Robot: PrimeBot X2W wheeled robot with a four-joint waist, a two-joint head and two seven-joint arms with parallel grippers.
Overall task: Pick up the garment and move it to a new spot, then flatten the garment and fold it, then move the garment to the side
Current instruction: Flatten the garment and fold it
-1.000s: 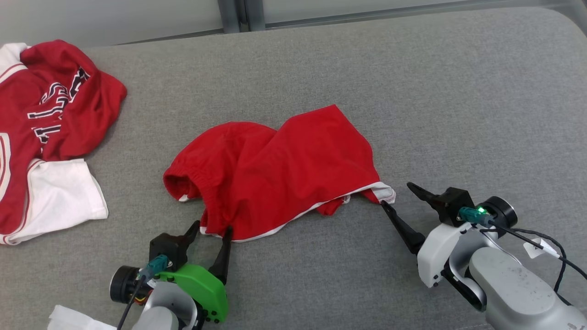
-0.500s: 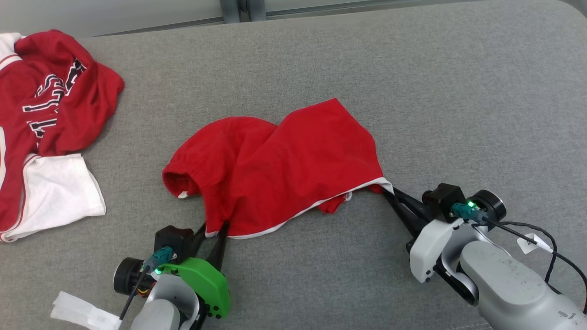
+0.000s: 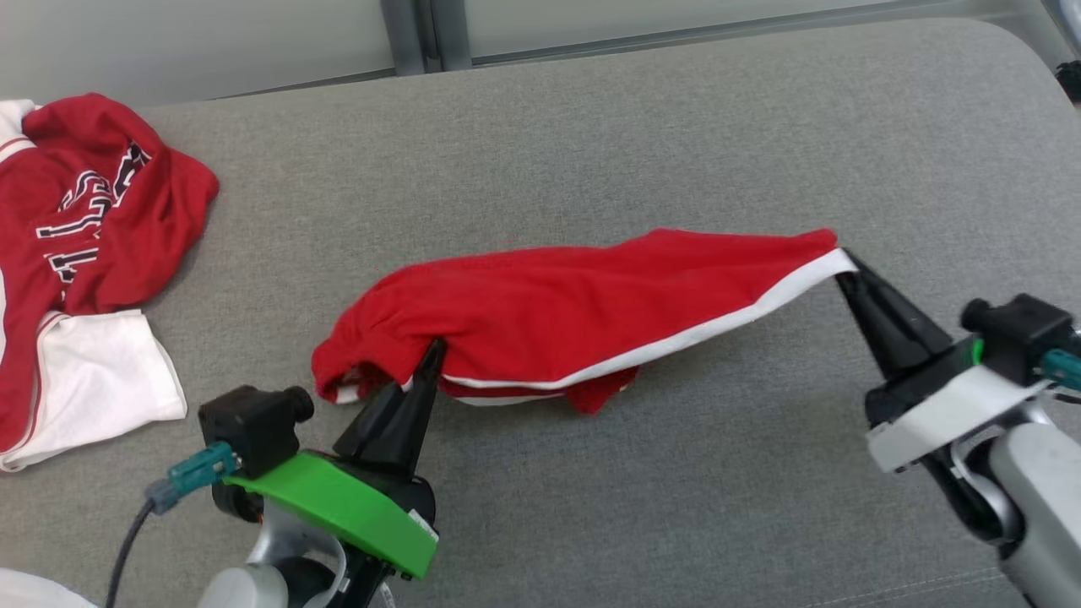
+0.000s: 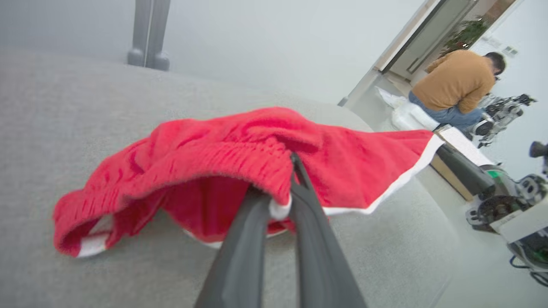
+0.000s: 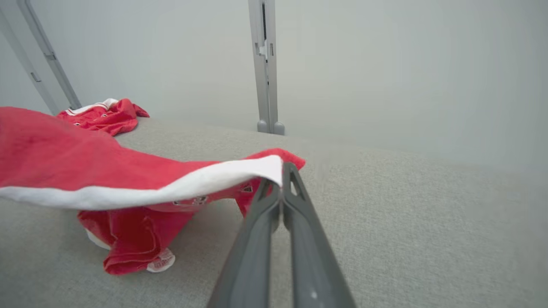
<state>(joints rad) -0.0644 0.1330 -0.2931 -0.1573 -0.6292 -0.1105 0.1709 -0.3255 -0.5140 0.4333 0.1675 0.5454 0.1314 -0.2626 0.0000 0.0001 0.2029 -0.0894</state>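
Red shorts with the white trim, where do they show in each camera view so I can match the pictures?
Head view: red shorts at centre, strung between left hand and right hand.
Left wrist view: centre, pinched at that hand's fingertips.
Right wrist view: left half, white hem reaching centre.
Shared landmark: grey metal post beyond the cushion, near the top of each.

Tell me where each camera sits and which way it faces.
Head view: on the head, facing down at the red shorts on the grey cushion; left claw and right claw show.
Left wrist view: on the left wrist, facing along the left claw, across the shorts toward the right claw.
Right wrist view: on the right wrist, along the right claw, toward the jersey.
All three share the shorts.
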